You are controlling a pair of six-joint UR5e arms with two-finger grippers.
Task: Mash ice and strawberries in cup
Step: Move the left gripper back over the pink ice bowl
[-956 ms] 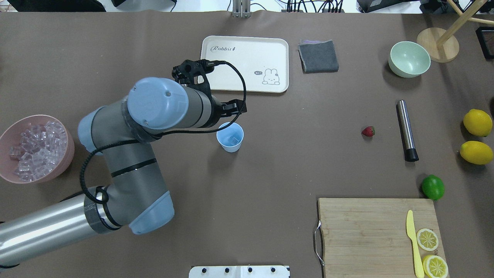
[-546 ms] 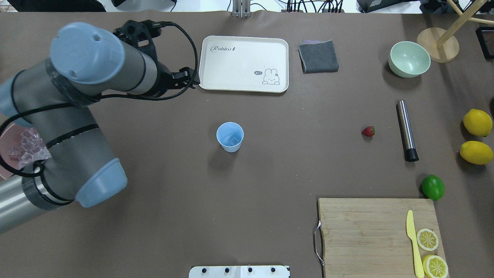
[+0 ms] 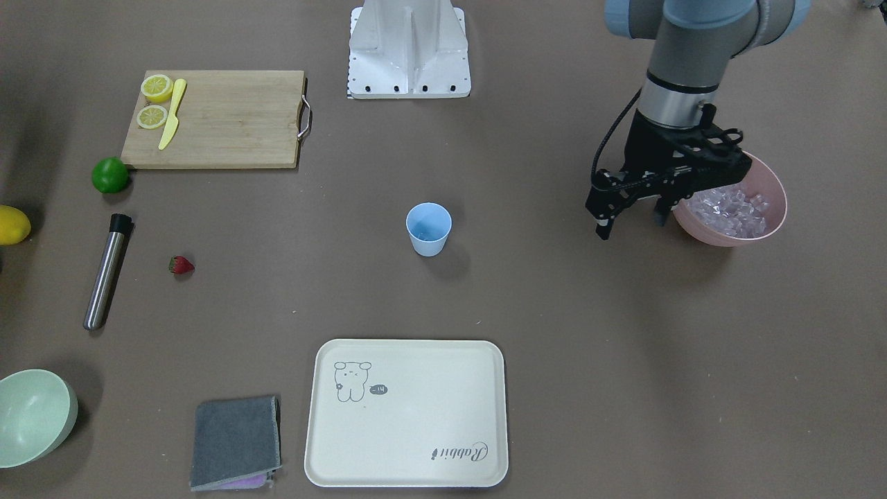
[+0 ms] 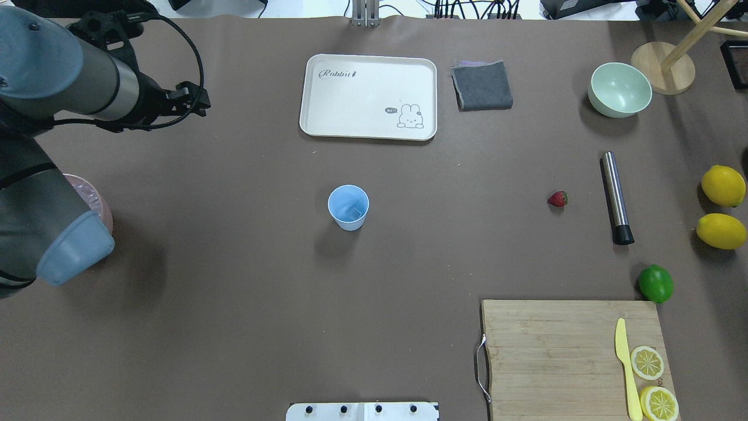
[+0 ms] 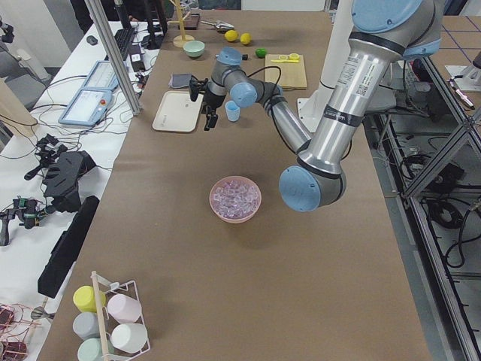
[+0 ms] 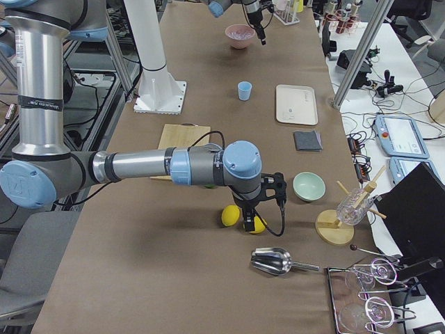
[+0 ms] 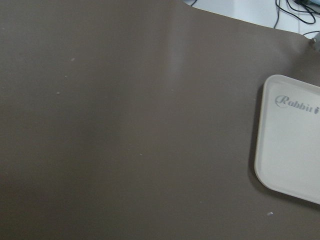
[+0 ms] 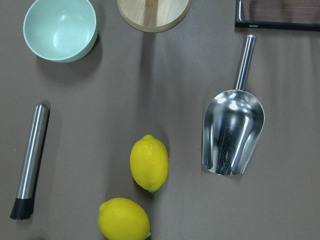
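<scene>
Noting the left gripper [image 3: 630, 223] beside the pink bowl [image 3: 734, 240], fingers spread wide and holding nothing; we judge it is placed there to fetch ice [image 3: 733, 206]. The cup [image 4: 348, 206] stands upright mid-table, something glassy inside. The strawberry [image 4: 557, 199] lies well apart, near the steel muddler [image 4: 615, 196], not yet loaded. The right gripper [image 6: 247, 224] hangs by the lemons [image 6: 229, 216]; it is wide open.

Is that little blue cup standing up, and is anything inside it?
Upright: the cup stands mouth up. Overhead, something clear, likely ice, lies inside.
</scene>
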